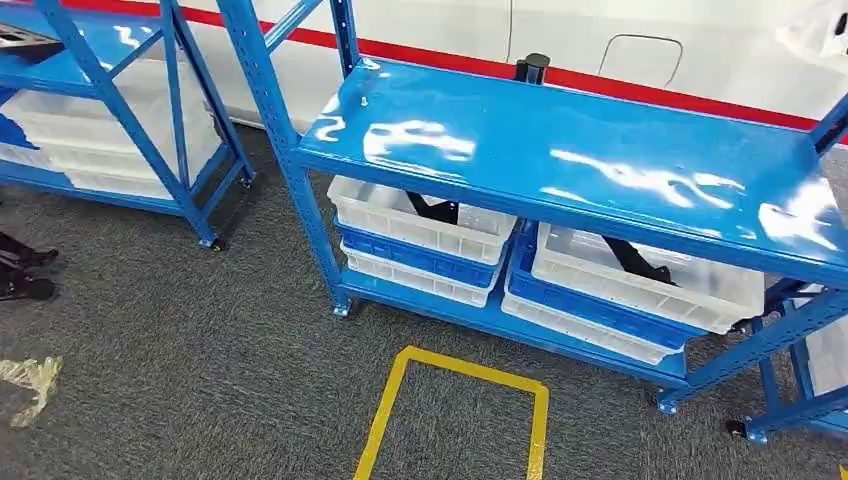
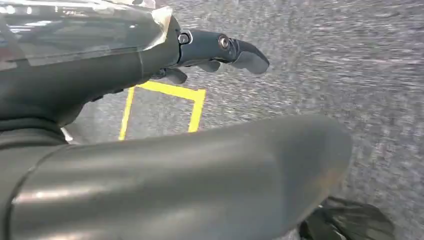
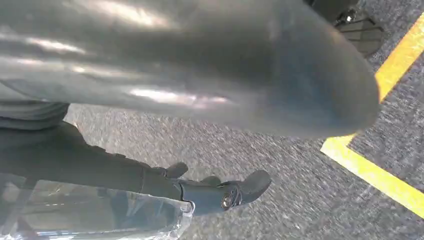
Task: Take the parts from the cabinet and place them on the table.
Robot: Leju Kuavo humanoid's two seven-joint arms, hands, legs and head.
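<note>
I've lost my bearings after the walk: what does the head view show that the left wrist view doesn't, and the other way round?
Head view alone: the blue cabinet, its glossy top shelf bare but for a small dark cylinder at the back edge, and on the bottom shelf stacked white bins, two with black parts in them.
Left wrist view alone: the left hand, its fingers extended over the floor and holding nothing.
Both: the grey carpet and the yellow floor marking, so the hand hangs near that square.

blue rack [image 1: 560,150] | lower shelf: white bins [image 1: 420,232] holding black parts [image 1: 432,208] | grey carpet [image 1: 200,340]
</note>
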